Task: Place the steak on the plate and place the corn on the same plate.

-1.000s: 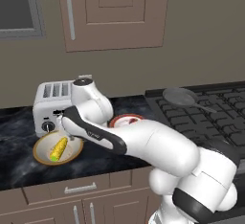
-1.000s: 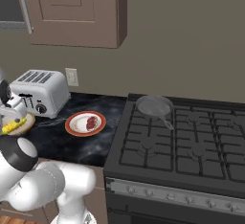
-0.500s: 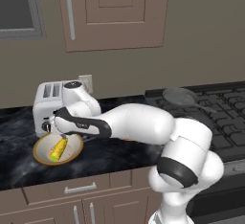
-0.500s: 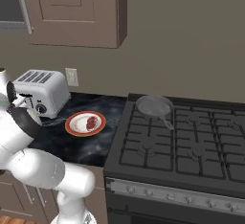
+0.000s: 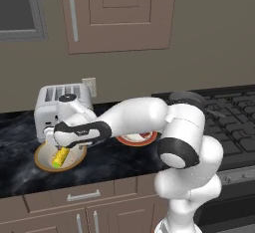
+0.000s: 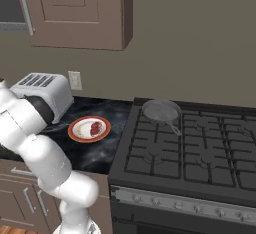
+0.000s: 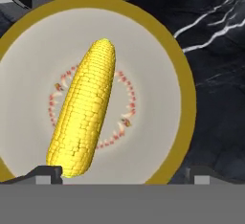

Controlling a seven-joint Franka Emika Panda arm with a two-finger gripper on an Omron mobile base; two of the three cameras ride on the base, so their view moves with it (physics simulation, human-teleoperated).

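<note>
My gripper (image 7: 124,173) is spread wide above the corn (image 7: 85,110) lying in the tan-rimmed bowl (image 7: 184,98), and I fear the round cob rolls away if one finger touches first.

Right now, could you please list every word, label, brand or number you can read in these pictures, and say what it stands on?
None: no readable text anywhere.
The toaster, wall outlet, stove, plate and bowl under the corn carry no lettering; the bowl bears only a dotted ring.
</note>
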